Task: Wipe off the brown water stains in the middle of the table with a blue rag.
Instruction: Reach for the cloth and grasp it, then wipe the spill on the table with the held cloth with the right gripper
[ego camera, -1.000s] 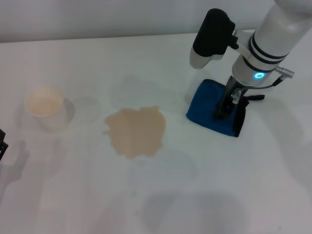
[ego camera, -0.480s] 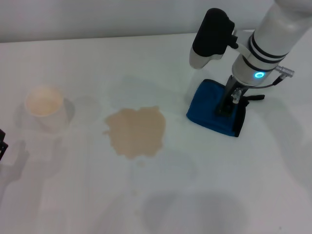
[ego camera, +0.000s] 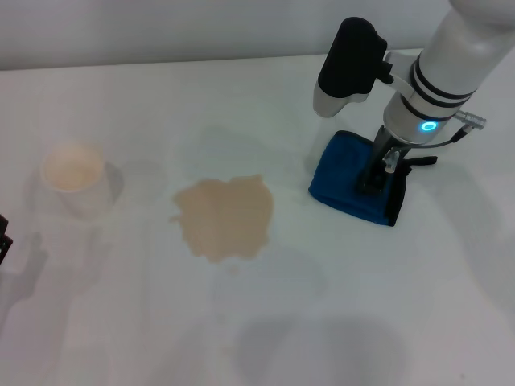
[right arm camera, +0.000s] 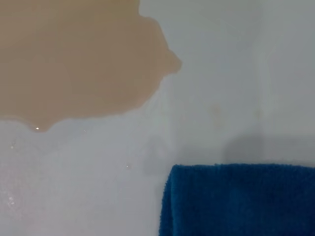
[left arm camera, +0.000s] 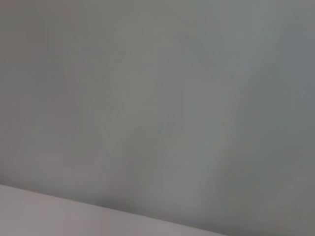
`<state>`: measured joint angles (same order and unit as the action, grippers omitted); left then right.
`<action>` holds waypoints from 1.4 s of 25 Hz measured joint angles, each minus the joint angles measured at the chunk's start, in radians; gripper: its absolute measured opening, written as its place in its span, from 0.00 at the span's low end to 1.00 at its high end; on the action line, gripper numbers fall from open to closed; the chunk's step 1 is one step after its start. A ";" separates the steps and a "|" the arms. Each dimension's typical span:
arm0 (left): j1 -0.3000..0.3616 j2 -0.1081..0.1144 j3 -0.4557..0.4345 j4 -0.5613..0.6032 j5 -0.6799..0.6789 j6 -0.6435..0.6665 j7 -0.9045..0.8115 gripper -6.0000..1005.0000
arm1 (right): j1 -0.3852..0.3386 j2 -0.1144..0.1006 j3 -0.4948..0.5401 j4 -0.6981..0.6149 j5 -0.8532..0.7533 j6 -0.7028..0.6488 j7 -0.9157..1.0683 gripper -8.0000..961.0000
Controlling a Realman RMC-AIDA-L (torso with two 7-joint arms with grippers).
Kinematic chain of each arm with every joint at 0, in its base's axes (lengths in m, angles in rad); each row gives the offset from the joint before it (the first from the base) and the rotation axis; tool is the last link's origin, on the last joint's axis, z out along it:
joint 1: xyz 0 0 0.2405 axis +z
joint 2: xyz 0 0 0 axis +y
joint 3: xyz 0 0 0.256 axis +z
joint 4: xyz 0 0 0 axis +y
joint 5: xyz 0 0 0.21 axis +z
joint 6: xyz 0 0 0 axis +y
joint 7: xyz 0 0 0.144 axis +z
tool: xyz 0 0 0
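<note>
Evidently the folded bright blue terry rag with black edging (ego camera: 354,185) is soft, light and limp; it would drape and bunch rather than hold its shape, so a pinch through the stacked layers near the middle or along a folded edge looks like the surest hold. It lies flat on the smooth white tabletop (ego camera: 362,322), toward the robot's right. The right gripper (ego camera: 372,178) stands upright with its fingertips down on the cloth, but whether they are spread or pinched cannot be told. The flat, irregular tan-beige puddle of brown water (ego camera: 224,217) sits in the middle of the table, well apart from the rag, with only bare surface between them; the right wrist view shows the same gap. A white paper cup with a beige inside (ego camera: 74,178) stands farther left, beyond the puddle, out of the wiping path. The left gripper (ego camera: 3,241) barely shows at the table's left edge, parked.
</note>
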<state>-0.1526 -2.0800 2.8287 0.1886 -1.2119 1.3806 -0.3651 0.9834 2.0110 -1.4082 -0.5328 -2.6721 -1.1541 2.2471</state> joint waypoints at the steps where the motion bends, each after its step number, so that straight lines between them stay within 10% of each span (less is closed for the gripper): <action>1: 0.000 0.000 0.000 0.000 -0.001 0.000 0.000 0.89 | 0.000 0.000 -0.003 -0.001 0.000 0.002 0.000 0.06; 20: -0.004 0.002 0.000 0.000 -0.014 0.000 0.000 0.89 | -0.011 0.001 -0.008 -0.025 0.000 0.011 -0.007 0.68; 35: -0.014 0.002 0.000 0.000 -0.014 0.000 0.000 0.89 | -0.012 0.002 -0.008 -0.017 0.005 -0.012 -0.003 0.66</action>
<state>-0.1662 -2.0785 2.8287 0.1887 -1.2257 1.3806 -0.3651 0.9711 2.0128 -1.4159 -0.5501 -2.6669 -1.1662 2.2440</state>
